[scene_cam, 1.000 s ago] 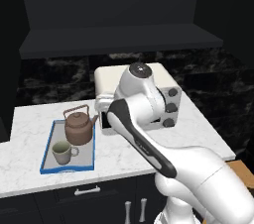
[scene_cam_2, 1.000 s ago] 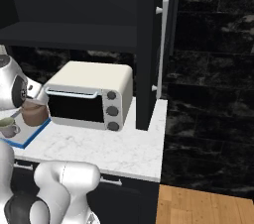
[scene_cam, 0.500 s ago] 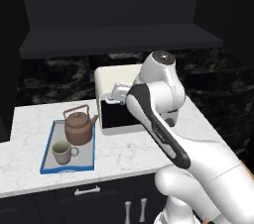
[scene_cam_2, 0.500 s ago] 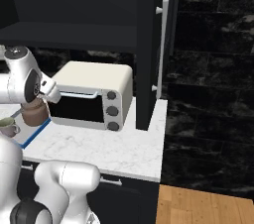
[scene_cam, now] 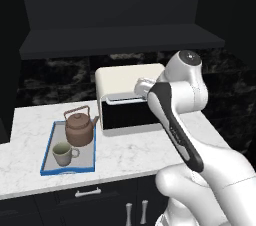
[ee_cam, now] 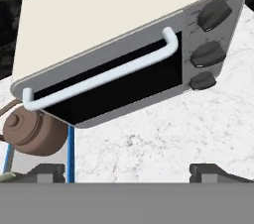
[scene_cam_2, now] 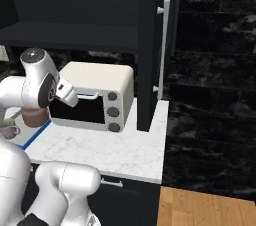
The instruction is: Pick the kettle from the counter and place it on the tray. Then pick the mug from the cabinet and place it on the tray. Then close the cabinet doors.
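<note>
On the white marble desk (scene_cam: 130, 152) the blue-rimmed grey tray (scene_cam: 49, 153) carries the small beige mug (scene_cam: 62, 153) and, behind it, the squat brown kettle (scene_cam: 80, 127). Just right stands a cream toaster oven (scene_cam: 131, 97); before it the white arm holds its tool (ee_cam: 127, 172), jaws wide apart and empty. Above, the dark cabinet (scene_cam: 120, 40) stands open.

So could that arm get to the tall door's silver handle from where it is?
Probably yes: the gripper is open and empty, and the silver handle stands exposed above the counter, with the toaster oven lower, beside it.

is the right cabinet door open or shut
Open. The right cabinet door juts edge-on toward the camera, its silver bar handle facing sideways, leaving the shelf exposed.
</note>
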